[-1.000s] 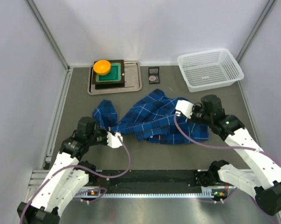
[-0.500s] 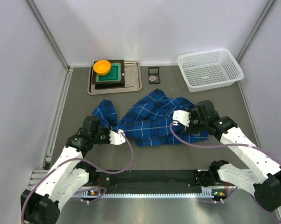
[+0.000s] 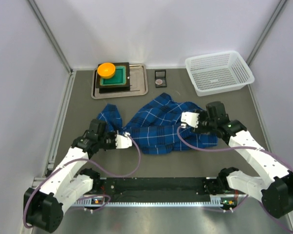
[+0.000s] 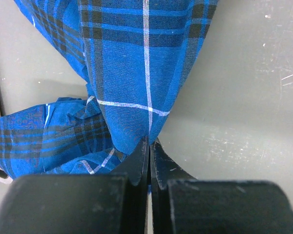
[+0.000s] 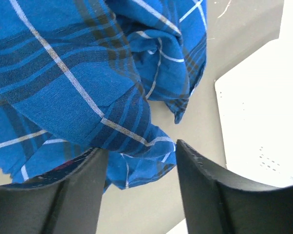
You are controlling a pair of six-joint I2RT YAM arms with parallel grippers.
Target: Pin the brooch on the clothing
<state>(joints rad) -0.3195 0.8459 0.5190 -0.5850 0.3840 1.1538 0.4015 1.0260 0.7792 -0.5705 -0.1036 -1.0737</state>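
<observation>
Within the last second the left gripper (image 4: 149,144), clamped on a fold of the blue plaid cotton shirt (image 3: 156,124), crept inward and the half-open right gripper (image 5: 139,156) shifted over the cloth, so I judged it was only arranging, as the small round grey brooch (image 3: 159,82) lay untouched well beyond the shirt.

Top camera high, looking down whole scene; wrist cameras close over shirt (image 3: 156,131), shared by all.

Left hand (image 4: 149,145) reaches inward, fingers pressed together on a fold of the shirt (image 4: 137,73); right hand (image 5: 140,153) reaches inward, fingers spread apart.
</observation>
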